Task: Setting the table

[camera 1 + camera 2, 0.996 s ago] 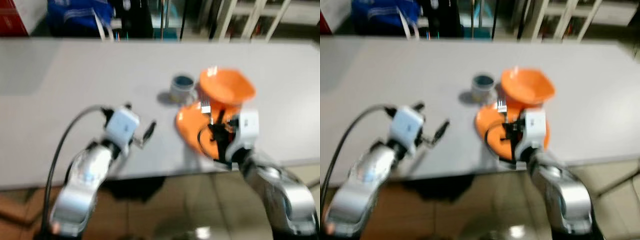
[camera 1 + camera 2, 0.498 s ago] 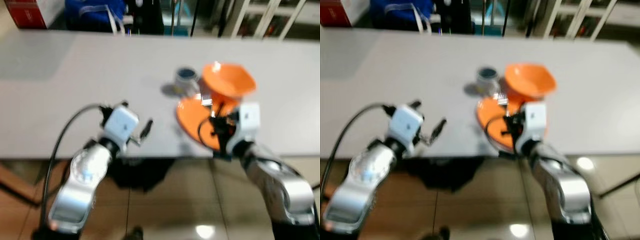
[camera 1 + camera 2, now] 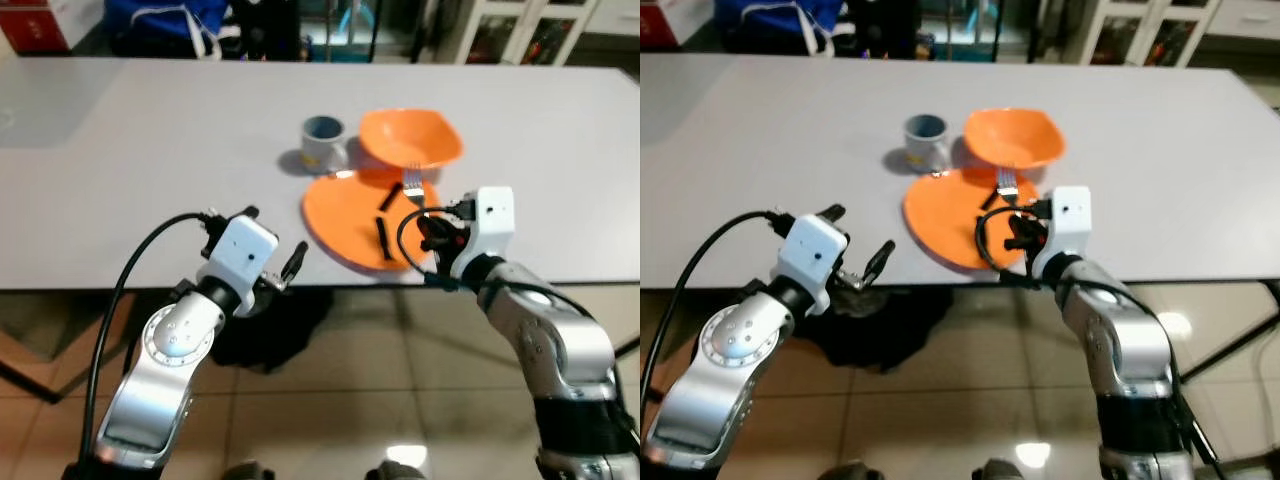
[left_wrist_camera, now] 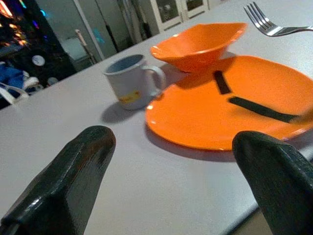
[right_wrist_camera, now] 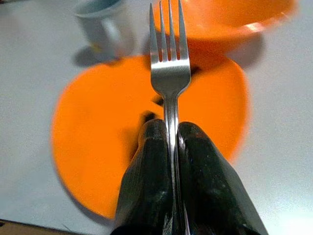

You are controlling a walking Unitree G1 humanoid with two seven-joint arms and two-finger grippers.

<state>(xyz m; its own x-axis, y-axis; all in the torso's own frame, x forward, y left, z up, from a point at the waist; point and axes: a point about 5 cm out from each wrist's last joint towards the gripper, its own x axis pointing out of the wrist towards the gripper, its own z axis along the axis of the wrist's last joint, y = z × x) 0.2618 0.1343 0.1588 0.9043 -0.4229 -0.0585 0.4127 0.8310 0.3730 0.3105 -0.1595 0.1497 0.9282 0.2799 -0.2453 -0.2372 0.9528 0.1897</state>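
Observation:
An orange plate lies near the front edge of the grey table. An orange bowl rests on the plate's far rim, and a grey-blue mug stands just left of the bowl. My right gripper is shut on a silver fork. It hovers at the plate's near right edge, with the tines pointing toward the bowl. My left gripper is open and holds nothing. It hangs at the table's front edge, left of the plate.
A blue bag and a red box sit beyond the table's far side, with white cabinets at the back right. A dark heap lies on the tiled floor under the table.
The whole picture has shifted and sharpened, so the camera moved; more floor shows below the table's front edge. The right gripper still holds the fork by the plate.

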